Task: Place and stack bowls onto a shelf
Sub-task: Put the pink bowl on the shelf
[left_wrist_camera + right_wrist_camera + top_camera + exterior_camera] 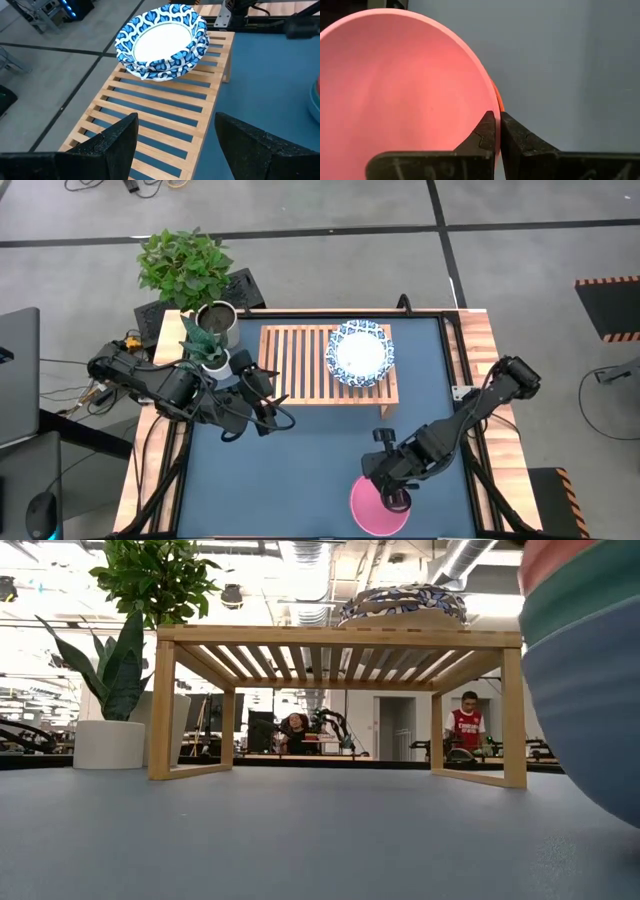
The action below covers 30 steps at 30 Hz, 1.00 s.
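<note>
Shelf: the light-wood slatted shelf point(300, 365) stands at the far middle of the dark blue table point(300, 470); in the low view it rests on four short legs point(340, 650).
Patterned bowls: a stack of white bowls with blue patterned rims point(360, 352) sits on the right end of the shelf; the left wrist view shows more than one nested rim point(162, 40), though the exact count cannot be told.
Pink bowl: the pink-red bowl point(378, 505) is held by the right gripper above the table near its front edge, right of centre, well apart from the shelf.
Stack under pink bowl: the low view shows green and blue bowls point(585, 690) nested beneath a pink rim, close to the camera at the right.
Right gripper: the right gripper point(395, 498) is at the pink bowl's rim; in its wrist view the fingers point(485, 137) are pinched on the rim, one inside the bowl and one outside.
Left gripper: the left gripper point(272, 408) hovers just beside the shelf's left front corner; its fingers point(117, 142) are spread wide with nothing between them.
Plants: a leafy plant in a metal pot point(215, 320) and a small plant in a white pot point(212, 358) stand at the table's far left.
Background: two people point(465, 728) are visible in the room beyond the shelf.
</note>
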Tool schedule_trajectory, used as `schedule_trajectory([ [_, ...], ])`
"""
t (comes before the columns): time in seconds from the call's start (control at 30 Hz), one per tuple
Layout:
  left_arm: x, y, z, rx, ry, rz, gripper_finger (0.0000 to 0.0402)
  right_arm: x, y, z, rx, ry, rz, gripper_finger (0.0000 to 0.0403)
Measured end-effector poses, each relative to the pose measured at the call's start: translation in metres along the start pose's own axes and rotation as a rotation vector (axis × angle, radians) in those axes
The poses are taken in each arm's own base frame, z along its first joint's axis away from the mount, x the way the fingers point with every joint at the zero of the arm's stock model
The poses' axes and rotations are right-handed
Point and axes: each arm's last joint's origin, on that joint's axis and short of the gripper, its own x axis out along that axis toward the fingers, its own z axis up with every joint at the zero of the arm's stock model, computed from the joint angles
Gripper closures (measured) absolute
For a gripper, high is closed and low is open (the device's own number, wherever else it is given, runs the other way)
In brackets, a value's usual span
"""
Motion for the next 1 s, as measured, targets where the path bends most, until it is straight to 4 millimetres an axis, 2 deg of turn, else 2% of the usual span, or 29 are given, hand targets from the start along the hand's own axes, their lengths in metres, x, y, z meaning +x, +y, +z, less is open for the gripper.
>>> schedule_trajectory([
  [0.2, 0.0, 0.0, 0.0, 0.002, 0.002, 0.0, 0.0151, -0.032, -0.008, 0.018, -0.049, -0.014, -0.008, 0.0375],
  [0.4, -0.002, 0.002, -0.005, 0.03, 0.035, 0.009, 0.0151, -0.072, -0.041, 0.049, -0.101, -0.091, -0.037, 0.0375],
  [0.53, -0.008, 0.004, -0.009, 0.028, 0.054, 0.014, 0.0151, -0.105, -0.078, 0.07, -0.119, -0.178, -0.081, 0.0375],
  [0.7, -0.016, 0.005, -0.014, 0.024, 0.066, 0.027, 0.0151, -0.142, -0.142, 0.089, -0.054, -0.309, -0.145, 0.0375],
  [0.87, -0.02, 0.006, -0.02, 0.039, 0.091, 0.053, 0.0151, -0.162, -0.206, 0.098, 0.018, -0.451, -0.13, 0.0375],
  [1.0, -0.021, 0.008, -0.024, 0.039, 0.115, 0.072, 0.0151, -0.17, -0.243, 0.101, 0.063, -0.551, -0.093, 0.0375],
])
